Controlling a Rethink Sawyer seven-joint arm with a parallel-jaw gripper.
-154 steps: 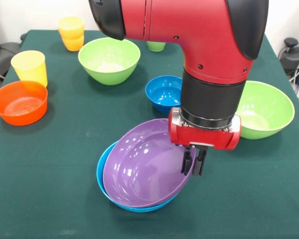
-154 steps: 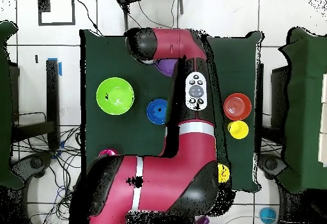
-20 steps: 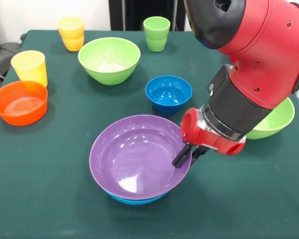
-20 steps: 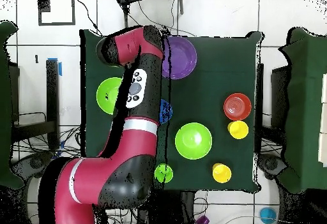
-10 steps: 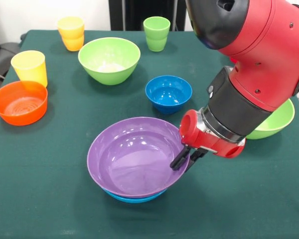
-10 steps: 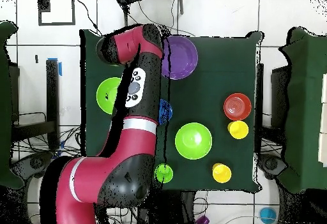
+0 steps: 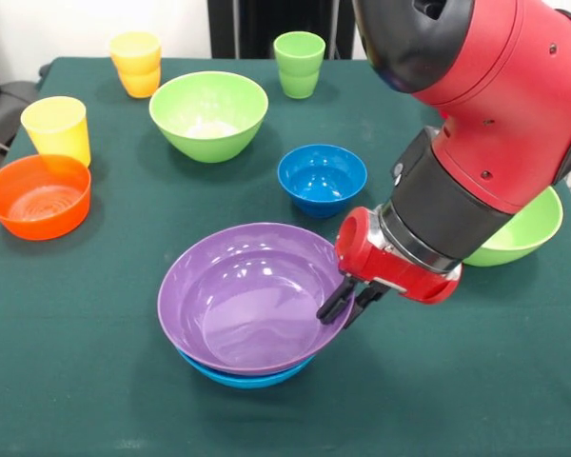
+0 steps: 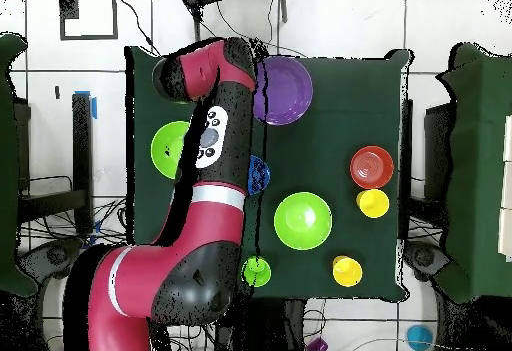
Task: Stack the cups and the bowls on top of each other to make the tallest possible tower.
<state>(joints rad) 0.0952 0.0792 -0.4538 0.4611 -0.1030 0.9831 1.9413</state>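
Observation:
The wide purple bowl [image 7: 243, 300] sits nested in the large blue bowl [image 7: 238, 375] at the table's near middle; it also shows in the overhead view [image 8: 283, 90]. My gripper [image 7: 339, 310] is shut on the purple bowl's right rim, one finger inside and one outside. The small blue bowl [image 7: 322, 178] stands just behind it. One light green bowl [image 7: 208, 114] is further back, and another [image 7: 528, 228] is partly hidden behind my arm. The orange bowl [image 7: 38, 195], yellow cup [image 7: 57, 129], orange-yellow cup [image 7: 136, 62] and green cup [image 7: 299, 64] stand apart. No red cup shows.
The dark green cloth [image 7: 95, 381] covers the whole table. My red arm [image 8: 205, 167] hides the gripper in the overhead view and covers part of the table's left side there. Dark chairs stand at the table's sides.
The purple bowl has slid leftward in the front view, held by my gripper, and the large blue bowl has slid along with it. The gripper moved with it.

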